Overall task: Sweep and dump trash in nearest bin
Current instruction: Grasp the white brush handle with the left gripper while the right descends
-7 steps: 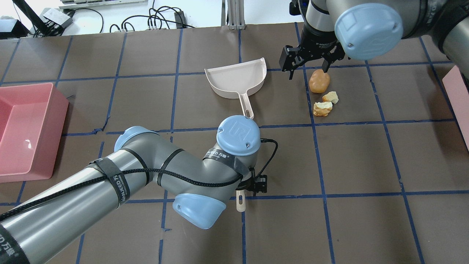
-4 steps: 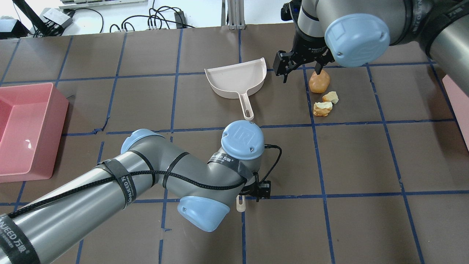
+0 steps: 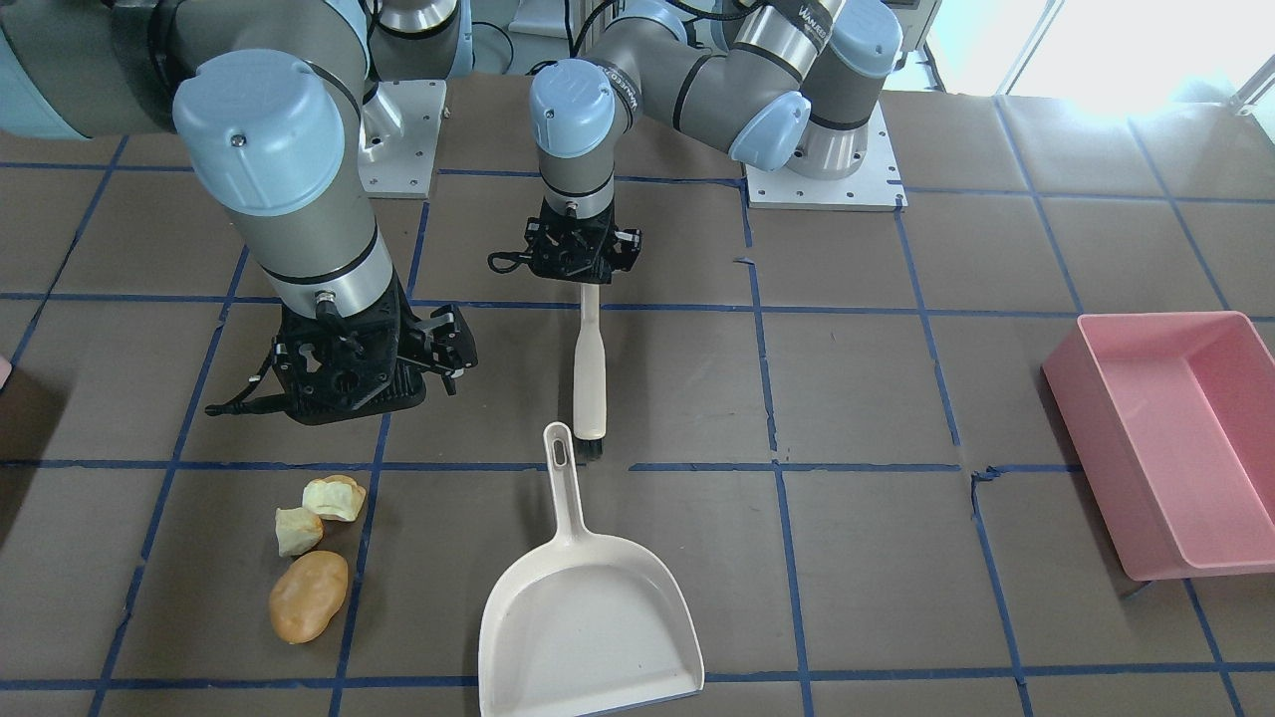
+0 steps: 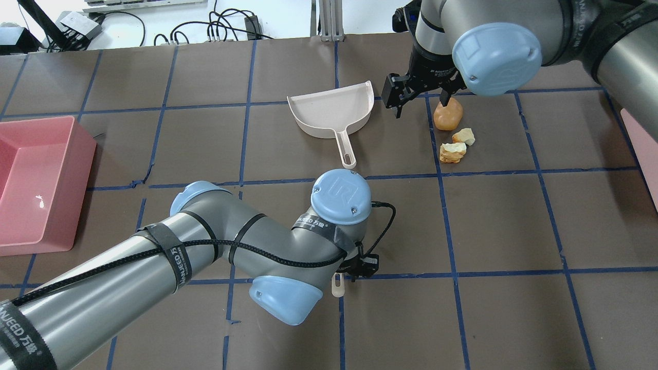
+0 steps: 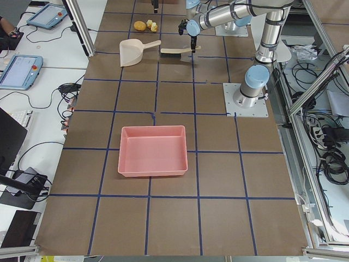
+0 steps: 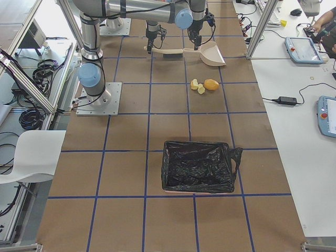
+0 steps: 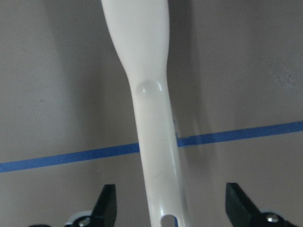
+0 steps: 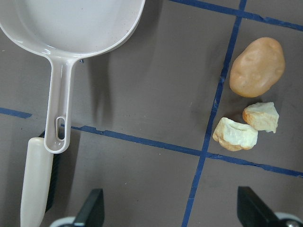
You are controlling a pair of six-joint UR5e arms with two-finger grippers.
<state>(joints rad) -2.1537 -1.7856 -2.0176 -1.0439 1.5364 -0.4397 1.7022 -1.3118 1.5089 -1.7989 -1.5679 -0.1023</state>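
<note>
A cream brush (image 3: 590,378) with black bristles lies on the table, its bristle end by the handle of the cream dustpan (image 4: 334,110). My left gripper (image 7: 172,210) is open and straddles the brush handle (image 7: 147,94) near its hanging hole without touching it. An orange lump (image 4: 448,114) and two pale scraps (image 4: 457,145) lie right of the dustpan. My right gripper (image 8: 173,213) is open and empty, hovering between the dustpan and the trash. The pale pink bin (image 4: 642,139) shows only as an edge at the overhead view's right border.
A large pink rectangular tub (image 4: 77,195) stands at the table's left end. In the exterior right view a container lined with a black bag (image 6: 197,167) stands on the robot's right. Blue tape lines cross the brown table.
My left wrist has shifted slightly nearer over the brush handle's end, hiding more of it. My right gripper has moved a little left, toward the dustpan. Nothing was grasped.
</note>
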